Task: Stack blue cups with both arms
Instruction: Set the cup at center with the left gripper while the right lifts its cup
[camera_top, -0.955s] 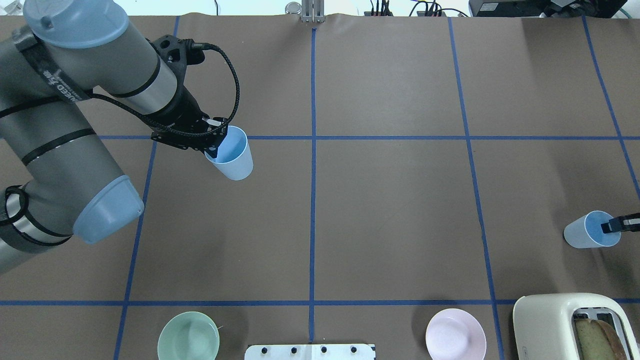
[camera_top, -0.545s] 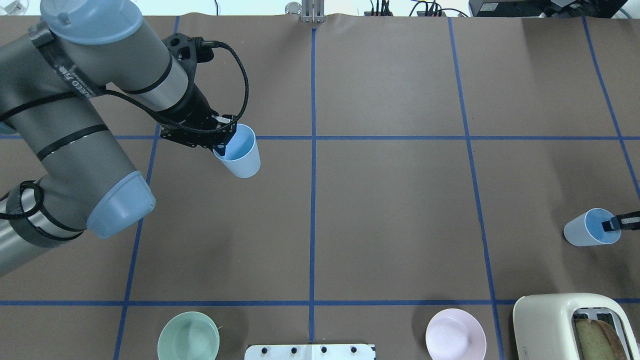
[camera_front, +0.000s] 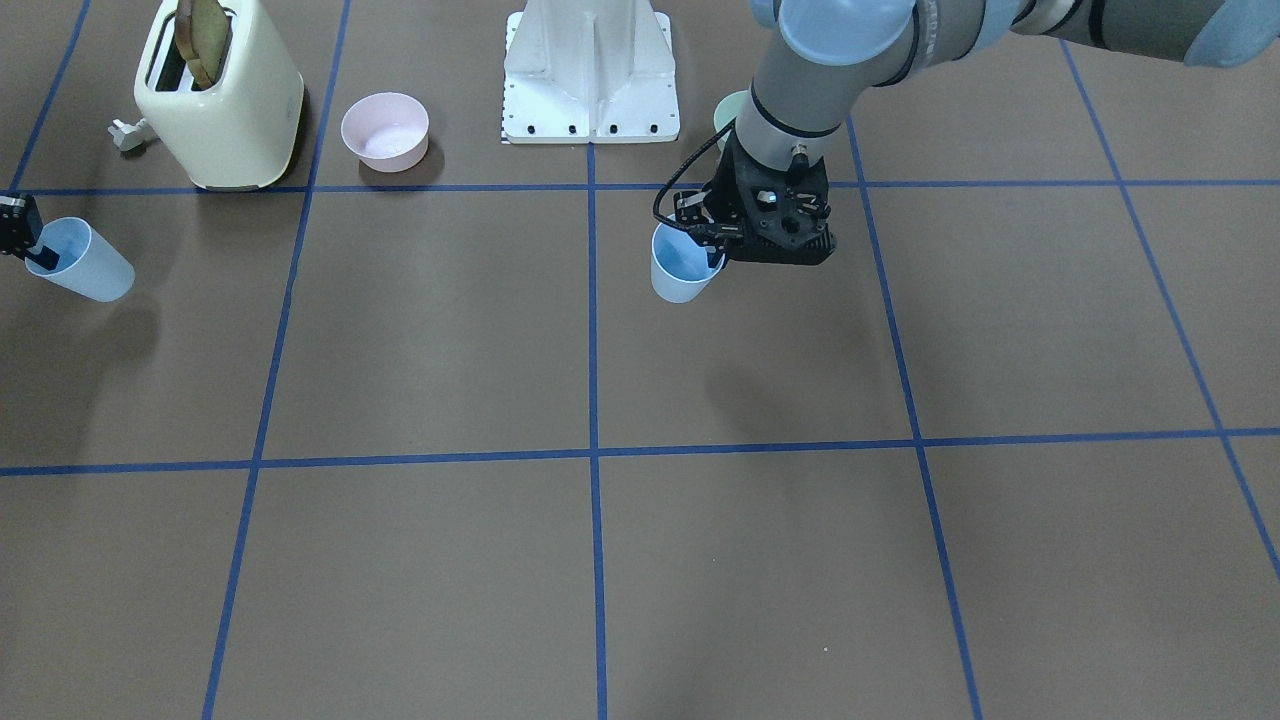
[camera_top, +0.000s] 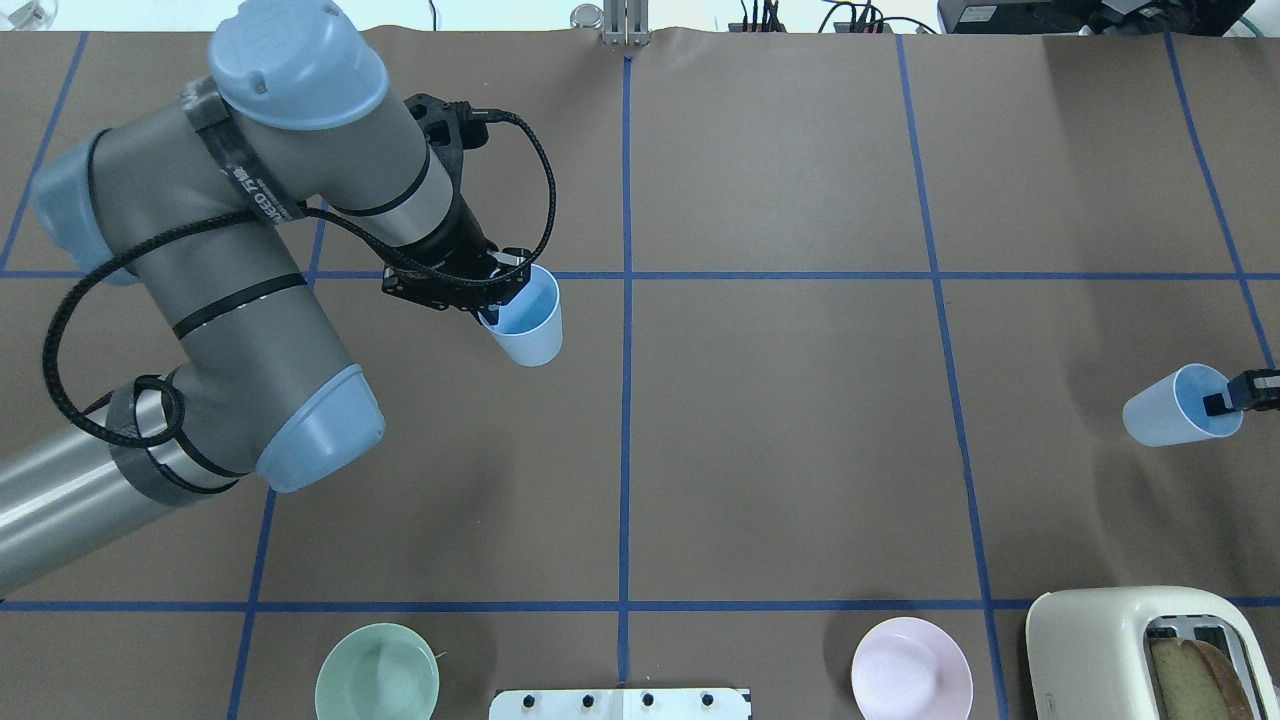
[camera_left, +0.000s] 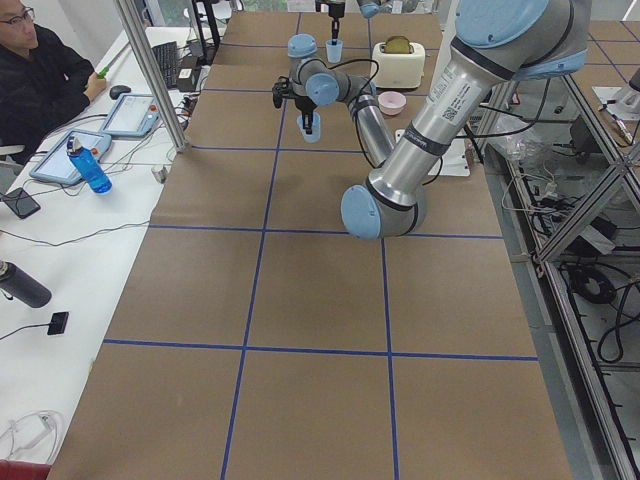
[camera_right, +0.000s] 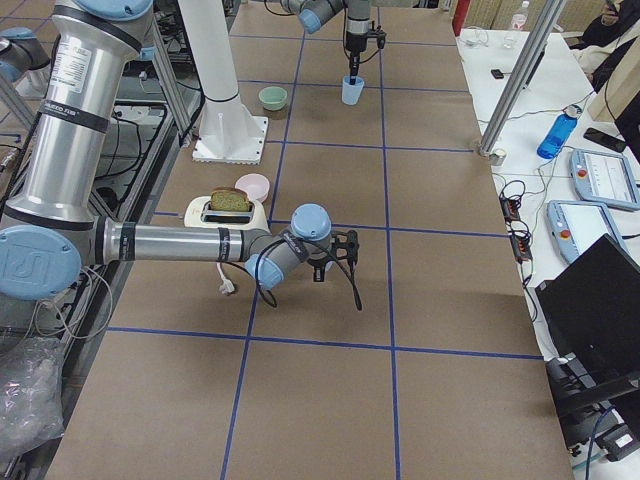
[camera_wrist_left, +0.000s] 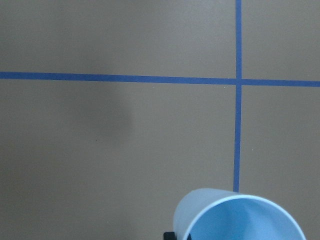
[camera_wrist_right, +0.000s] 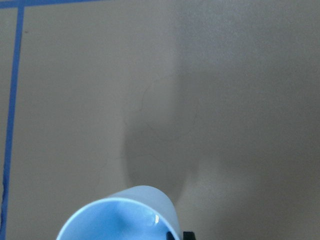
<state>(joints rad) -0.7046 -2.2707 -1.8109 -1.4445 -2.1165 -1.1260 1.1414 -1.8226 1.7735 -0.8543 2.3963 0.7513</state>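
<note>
Blue cup above taped table

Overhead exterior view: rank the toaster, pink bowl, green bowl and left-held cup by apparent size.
1. toaster, though partly cropped.
2. pink bowl and green bowl, alike.
3. left-held cup, even lifted nearer the camera.

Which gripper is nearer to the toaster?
Right. The right gripper, gripping a blue cup, hangs close beyond the toaster; the left gripper, gripping the other blue cup, is far across.

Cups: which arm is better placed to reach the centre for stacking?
Left, probably: left gripper holds left cup just beside the centre line; right gripper holds right cup far out to the side.
</note>
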